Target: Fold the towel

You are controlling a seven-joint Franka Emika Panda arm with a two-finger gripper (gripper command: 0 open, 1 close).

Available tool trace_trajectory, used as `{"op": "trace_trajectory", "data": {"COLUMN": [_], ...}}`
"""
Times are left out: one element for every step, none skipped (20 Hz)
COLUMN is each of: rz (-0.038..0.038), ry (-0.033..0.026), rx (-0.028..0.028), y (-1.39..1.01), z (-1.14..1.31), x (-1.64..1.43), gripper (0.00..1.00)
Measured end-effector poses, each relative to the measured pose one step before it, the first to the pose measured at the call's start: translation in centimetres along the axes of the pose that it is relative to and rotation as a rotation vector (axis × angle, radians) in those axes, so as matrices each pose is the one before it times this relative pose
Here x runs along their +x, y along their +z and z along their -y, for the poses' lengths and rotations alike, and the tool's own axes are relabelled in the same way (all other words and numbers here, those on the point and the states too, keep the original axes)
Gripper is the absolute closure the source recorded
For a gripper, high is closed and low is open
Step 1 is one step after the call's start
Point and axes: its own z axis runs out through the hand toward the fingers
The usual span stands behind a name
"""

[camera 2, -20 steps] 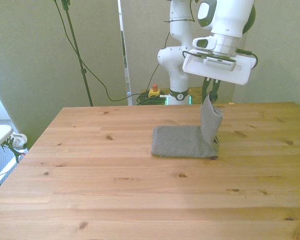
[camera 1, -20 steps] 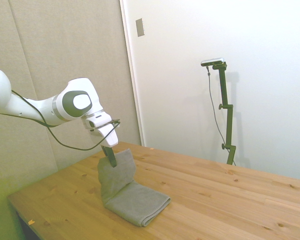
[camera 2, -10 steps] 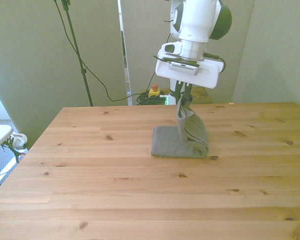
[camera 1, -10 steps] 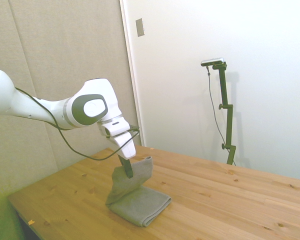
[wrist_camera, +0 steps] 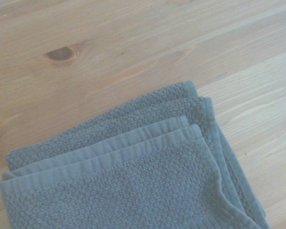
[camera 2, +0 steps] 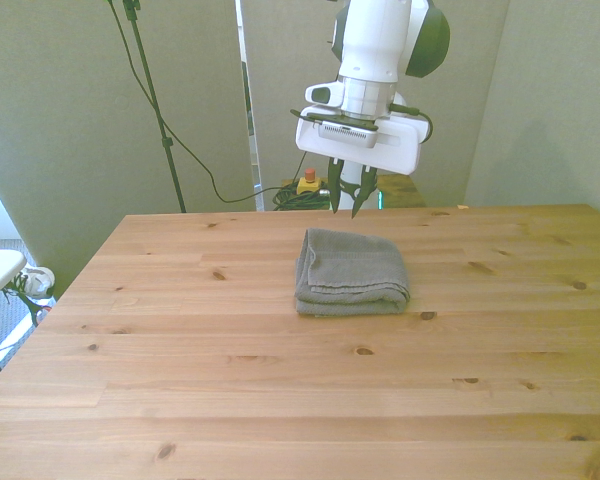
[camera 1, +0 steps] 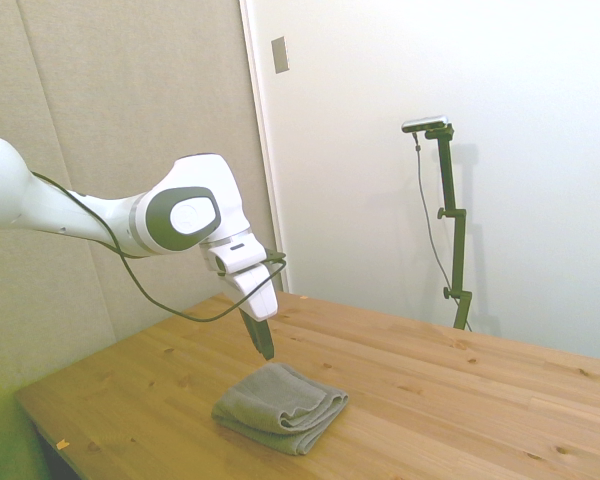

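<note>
The wide pale wooden table (camera 2: 280,380) carries everything here, and above it hangs the white Franka arm's two-finger gripper (camera 2: 348,203), its dark fingers parted a little and holding nothing. Directly below and just in front of those fingertips, not touching them, lies the plain grey terry-cloth towel (camera 2: 351,272) — a thick, squarish bundle of stacked layers resting flat on the boards. In the wrist view the towel (wrist_camera: 133,176) shows several hemmed edges lying one over another, slightly stepped rather than flush, with a dark knot in the wood beyond them. The fold looks essentially done. The cloth should handle as light, limp and grippy — it will sag and drape from any pinch, not hold a shape. If an edge needs squaring, the stacked hems nearest the fingers are the place to pinch.
</note>
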Motion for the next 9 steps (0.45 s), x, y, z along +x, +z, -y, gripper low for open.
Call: {"op": "trace_trajectory", "data": {"rz": [0.01347, 0.02246, 0.02609, 0.02210, 0.00699, 0.00006, -0.00202, -0.00430, -0.00868], "ry": [-0.01797, -0.02730, -0.03486, -0.03978, -0.03103, -0.02911, -0.03411, -0.03566, -0.02994], "rx": [0.00903, 0.01234, 0.01203, 0.00307, -0.00098, -0.00530, -0.00706, -0.00902, -0.00672], "y": [-0.194, -0.260, -0.277, -0.219, -0.115, 0.060, 0.197, 0.374, 0.332], "z": [0.026, -0.003, -0.090, -0.209, -0.230, -0.245, -0.224, -0.265, -0.301], "x": [-0.278, -0.468, -0.652, -0.976, -1.303, -1.667, -2.085, -2.263, -2.065], "gripper": [0.00, 0.00, 0.00, 0.00, 0.00, 0.00, 0.00, 0.00, 0.00]}}
